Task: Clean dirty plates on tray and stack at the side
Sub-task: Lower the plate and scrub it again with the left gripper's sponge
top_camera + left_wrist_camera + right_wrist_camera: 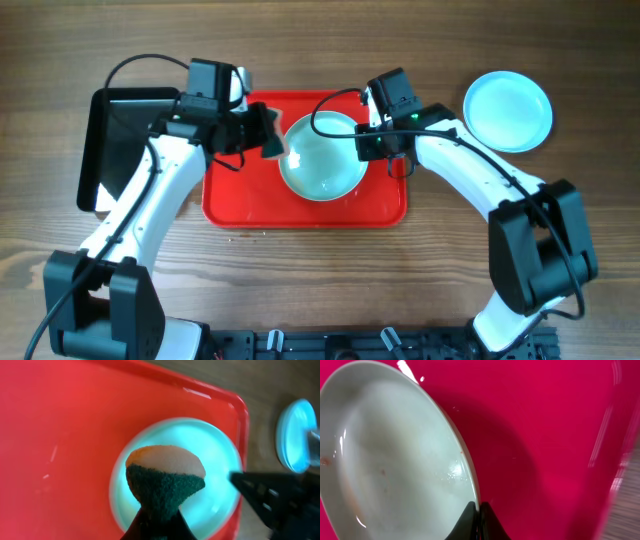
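A pale blue dirty plate (322, 158) rests on the red tray (240, 200). My right gripper (367, 146) is shut on its right rim; in the right wrist view the fingers (479, 512) pinch the rim of the plate (395, 460), which is tilted up off the tray (545, 435) and shows small orange-brown smears. My left gripper (262, 132) is shut on a sponge (274, 140) at the plate's left edge. In the left wrist view the sponge (165, 477), green below and pale on top, hangs over the plate (220, 460). A second blue plate (507, 110) lies on the table at the right.
A glossy black tray (125, 140) lies left of the red tray, under my left arm. The second plate (295, 435) lies on wood beyond the red tray's right rim. My right arm's black gripper body (272, 497) reaches in at the plate's right side.
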